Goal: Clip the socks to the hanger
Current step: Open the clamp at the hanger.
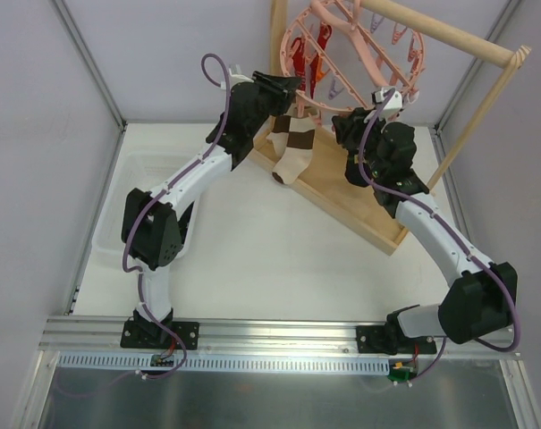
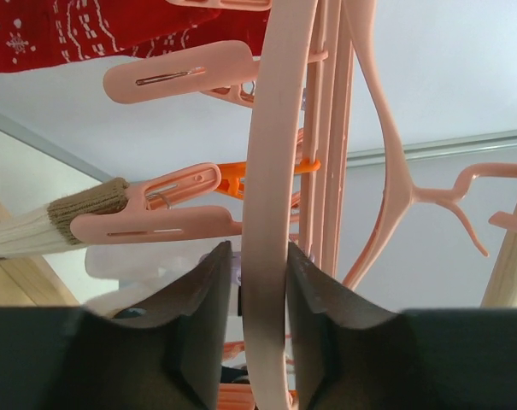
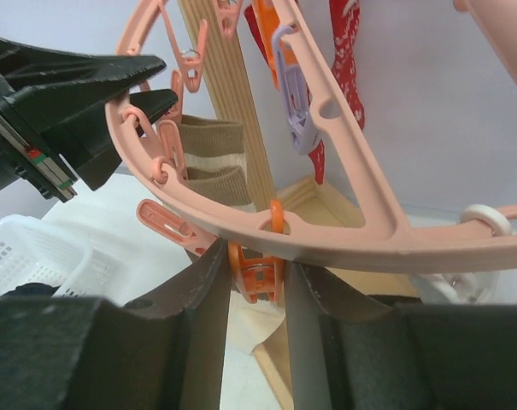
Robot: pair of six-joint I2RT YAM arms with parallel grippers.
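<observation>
Left gripper [image 2: 258, 256] is closed narrow, pinching the rim of the round pink plastic ring hanger [image 2: 268, 154], which hangs at the pale wooden rod-and-tray stand [image 1: 359, 201] by the table's far edge. Right gripper [image 3: 252, 256], jaws just as narrow, squeezes a small orange plastic clip [image 3: 256, 275] under that rim. By the left edge, a white mesh basket [image 3: 19, 256] shows something dark, too little to name.

The light is bright and soft and seems to come from above. Shadows on the white table [image 1: 252, 259] are faint. The top view is sharp. In both wrist views the dark fingers [image 2: 198, 342] up close look blurry, and the pink hanger [image 2: 271, 171] looks a little soft.
</observation>
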